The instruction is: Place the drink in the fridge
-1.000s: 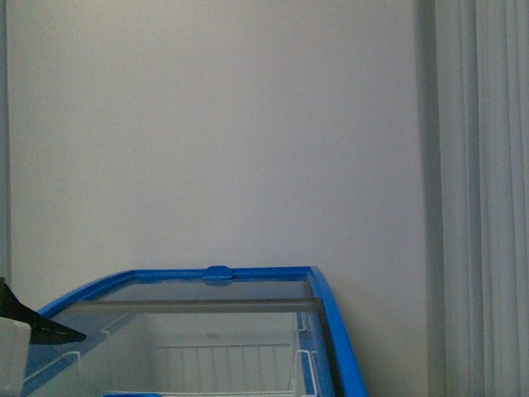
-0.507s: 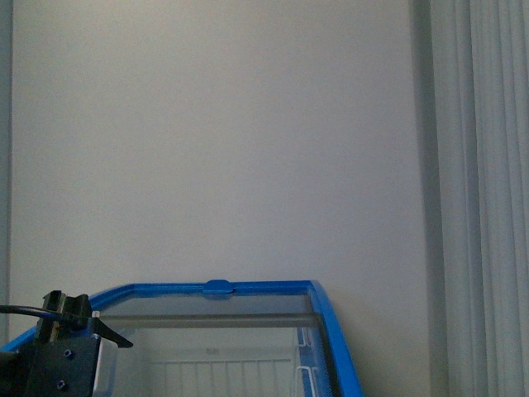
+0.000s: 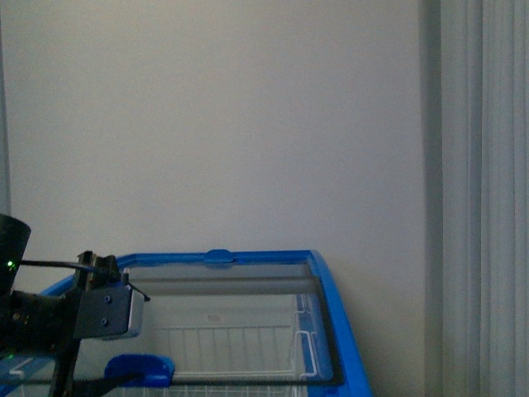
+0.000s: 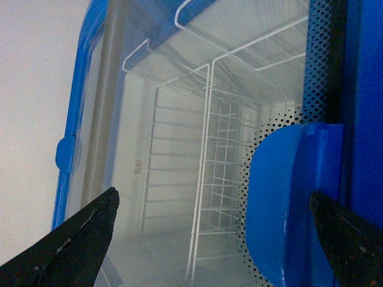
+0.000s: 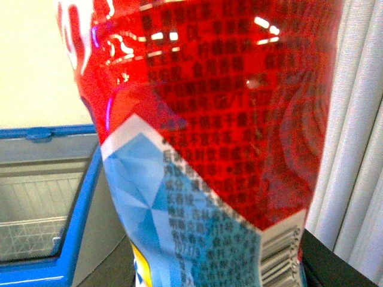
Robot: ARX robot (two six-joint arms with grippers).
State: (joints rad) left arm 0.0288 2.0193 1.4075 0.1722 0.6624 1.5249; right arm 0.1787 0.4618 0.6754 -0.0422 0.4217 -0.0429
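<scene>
The fridge (image 3: 331, 314) is a white chest with a blue top rim and a glass sliding lid, low in the front view. My left arm (image 3: 91, 314) reaches over its near left side. In the left wrist view my left gripper (image 4: 212, 239) is open. One black fingertip is against the lid's blue handle (image 4: 287, 203), the other apart from it. The handle also shows in the front view (image 3: 140, 370). My right gripper is shut on the drink (image 5: 227, 119). Its red and blue label fills the right wrist view, and a dark finger (image 5: 335, 263) shows on each side of it.
White wire baskets (image 4: 209, 149) hang inside the fridge under the glass. A plain wall (image 3: 231, 124) stands behind it and a grey curtain (image 3: 488, 198) hangs at the right. In the right wrist view the fridge rim (image 5: 78, 203) is off to one side and the curtain (image 5: 359, 149) to the other.
My left arm has come up and in from the lower left, over the lid. The blue handle now shows in the front view. The fridge sits higher in that view than half a second ago.
</scene>
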